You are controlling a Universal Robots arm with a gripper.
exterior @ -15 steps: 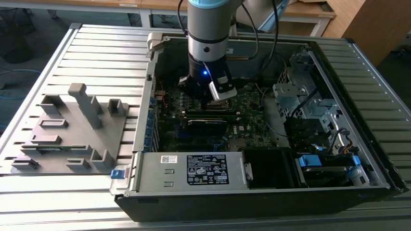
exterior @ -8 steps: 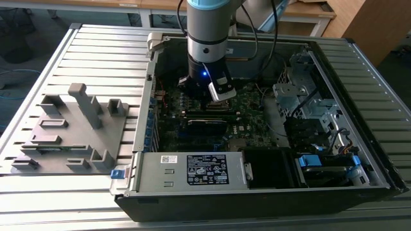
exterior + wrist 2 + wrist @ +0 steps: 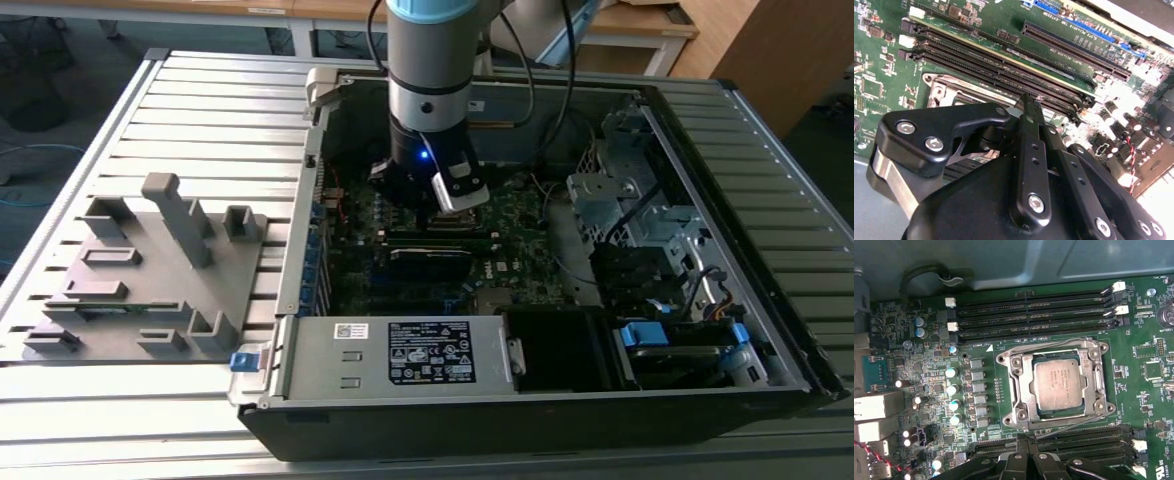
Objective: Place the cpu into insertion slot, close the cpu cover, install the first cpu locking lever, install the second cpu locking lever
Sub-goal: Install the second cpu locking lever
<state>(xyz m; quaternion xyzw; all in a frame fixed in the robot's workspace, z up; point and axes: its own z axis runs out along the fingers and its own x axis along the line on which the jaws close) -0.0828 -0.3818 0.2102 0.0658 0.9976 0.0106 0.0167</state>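
In the first wrist view the cpu [image 3: 1059,385], a dull silvery square, lies flat in the insertion slot [image 3: 1040,415]. The cpu cover [image 3: 1016,385], a silver frame plate, lies down around it. Thin wire levers [image 3: 1102,385] run flat along the socket's edges. My gripper [image 3: 1025,439] sits just off the socket's edge over the nearer memory slots, its fingers drawn together to a point with nothing seen between them. In the second wrist view my gripper [image 3: 1027,101] hides most of the socket; one silver corner [image 3: 938,92] shows beside it.
The arm [image 3: 430,100] reaches down into an open computer case [image 3: 747,330] on a slatted table. Long black memory slots [image 3: 1034,315] flank the socket on two sides. Capacitors [image 3: 954,390] stand beside it. A grey fixture [image 3: 147,270] lies at the exterior view's left.
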